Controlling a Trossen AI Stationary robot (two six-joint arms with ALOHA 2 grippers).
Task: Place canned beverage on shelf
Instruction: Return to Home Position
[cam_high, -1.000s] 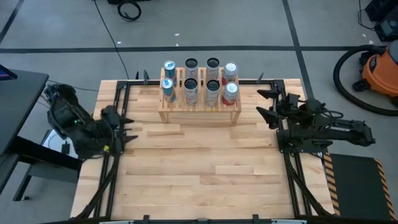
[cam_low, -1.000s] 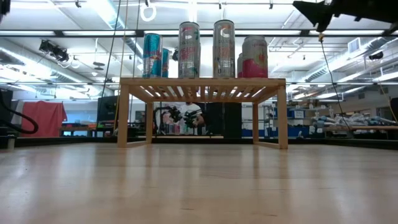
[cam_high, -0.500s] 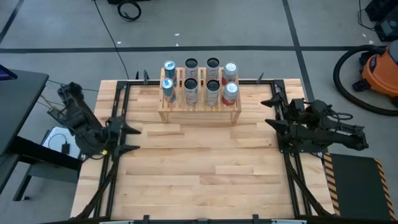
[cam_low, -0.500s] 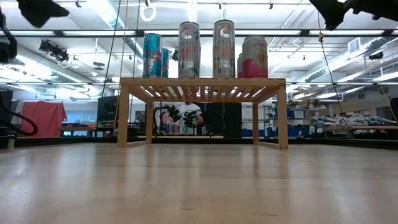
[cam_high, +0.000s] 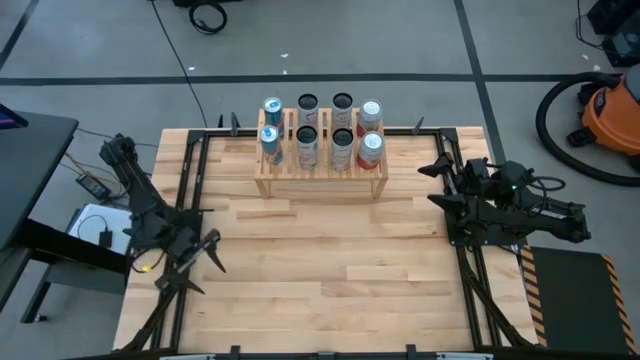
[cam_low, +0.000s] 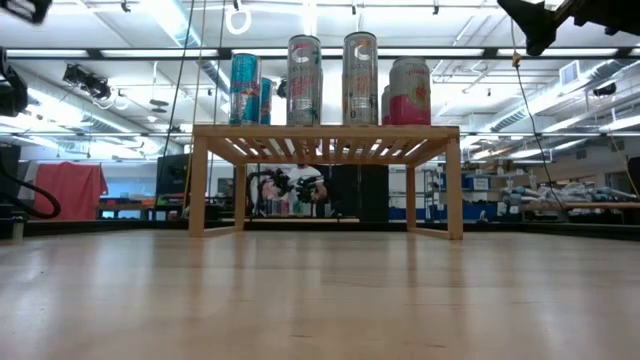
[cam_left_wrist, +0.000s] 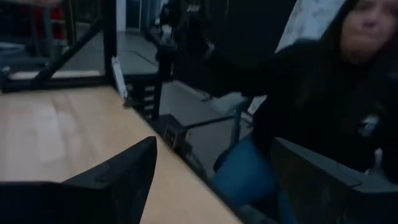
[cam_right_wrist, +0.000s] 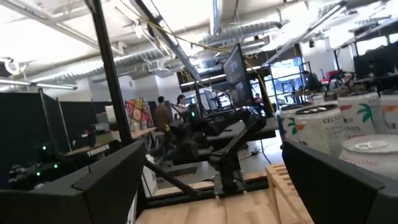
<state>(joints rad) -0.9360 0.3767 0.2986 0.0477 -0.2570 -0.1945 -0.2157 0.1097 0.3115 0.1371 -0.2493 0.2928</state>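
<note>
**tabletop_tom:** ok so what's actually on the surface (cam_high: 320, 285) right now?

**slatfan:** biggest thing is the shelf (cam_high: 320, 183). it sits centred at the far edge, well apart from both arms. the left gripper (cam_high: 200, 262) hangs over the left side of the surface by the frame rail, with its fingers (cam_left_wrist: 118, 180) spread wide. the right gripper (cam_high: 438, 183) is out at the right edge, near the shelf's right end and pointing in toward it. its fingers (cam_right_wrist: 93, 180) are spread wide too.

**tabletop_tom:** and the drinks?

**slatfan:** eight cans (cam_high: 306, 146), all upright on the shelf in two rows of four. the teal cans (cam_high: 270, 143) are the left-end pair and the pink cans (cam_high: 370, 150) are the right-end pair. the two columns between them are taller pale ones. neither gripper is touching any of them.
</note>
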